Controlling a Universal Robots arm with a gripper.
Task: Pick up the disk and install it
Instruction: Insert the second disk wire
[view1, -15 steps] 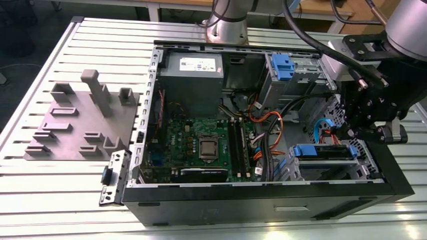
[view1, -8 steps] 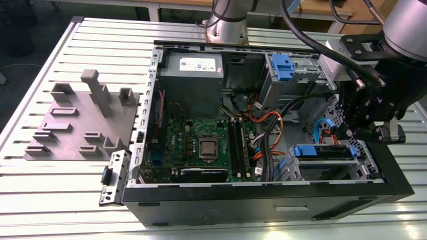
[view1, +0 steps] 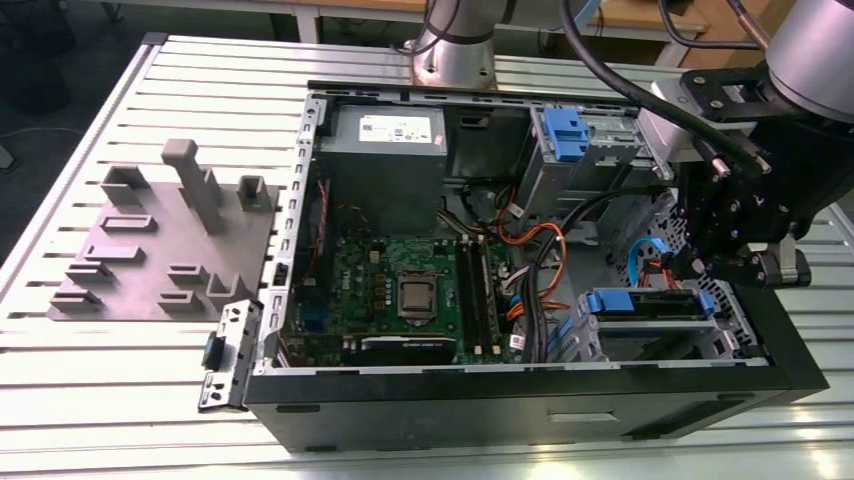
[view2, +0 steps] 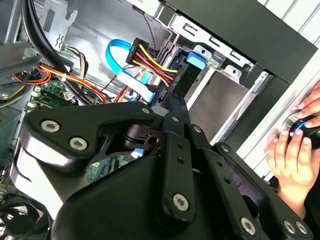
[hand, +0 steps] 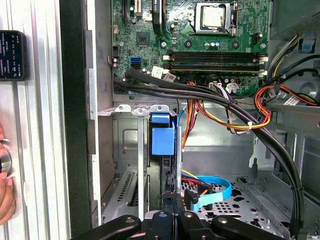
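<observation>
The slatted metal desk (view1: 80, 400) carries an open black computer case (view1: 534, 400), lying on its side with the green motherboard (view1: 400, 290) exposed, and a grey fixture plate (view1: 147, 250) on the exterior view's left. The robot arm reaches down over the case's drive cage (view1: 654, 340) at the exterior view's right, with the end effector (view1: 694, 265) just above it. The disk (hand: 162, 145), with its blue carrier frame, stands edge-on in the cage bay, in line with the end effector (hand: 172, 212). The end effector is closed, but whether it is closed on the disk I cannot tell. A person's hand (view2: 292, 155) rests on a round knob on the desk beside the case.
</observation>
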